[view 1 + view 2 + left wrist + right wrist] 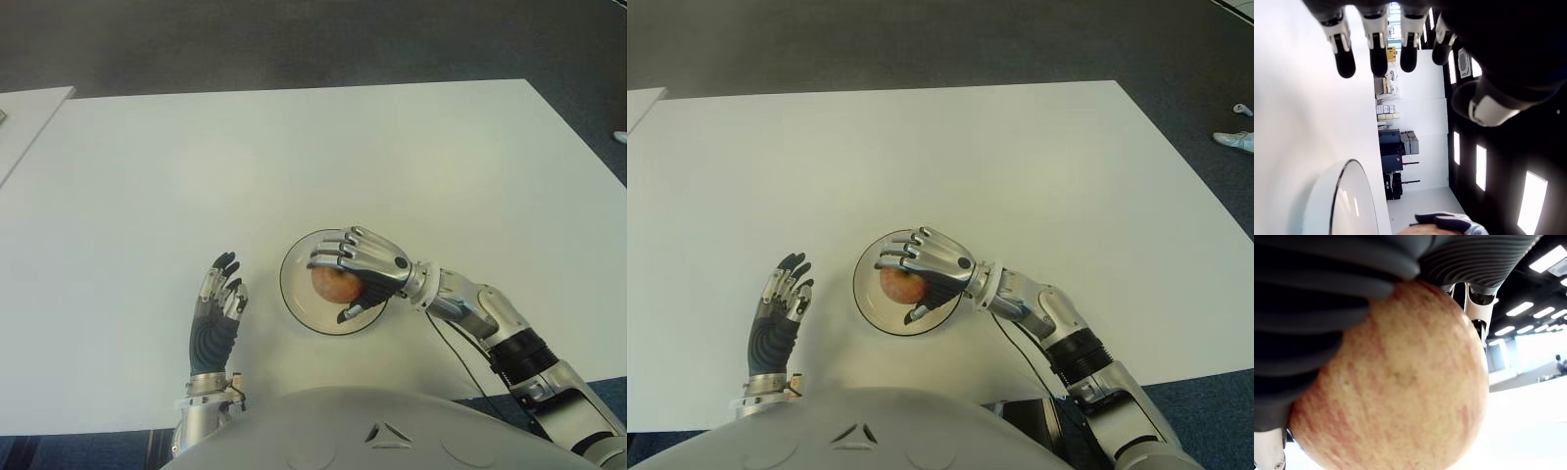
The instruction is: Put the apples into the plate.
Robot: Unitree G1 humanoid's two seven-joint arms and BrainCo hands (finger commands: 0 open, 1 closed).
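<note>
My right hand (pixel 358 269) is curled around the apple (pixel 333 284), fingers over its top and thumb (pixel 355 311) at its near side, holding it over the plate (pixel 297 294) near the table's (pixel 294 147) near edge. Whether the apple touches the plate I cannot tell. My left hand (pixel 217 308) shows left of the plate, fingers straight and relaxed, holding nothing.

The right robot hand (pixel 361 271) covers most of the apple (pixel 333 285); only its side toward 8 o'clock shows between fingers and thumb. Whether the apple touches the plate (pixel 297 296) cannot be told. In the right wrist view the apple (pixel 1396 382) fills the frame, cut off at the bottom edge. The left wrist view shows an arc of plate rim (pixel 1337 188). The tabletop (pixel 294 157) runs off at both sides.
</note>
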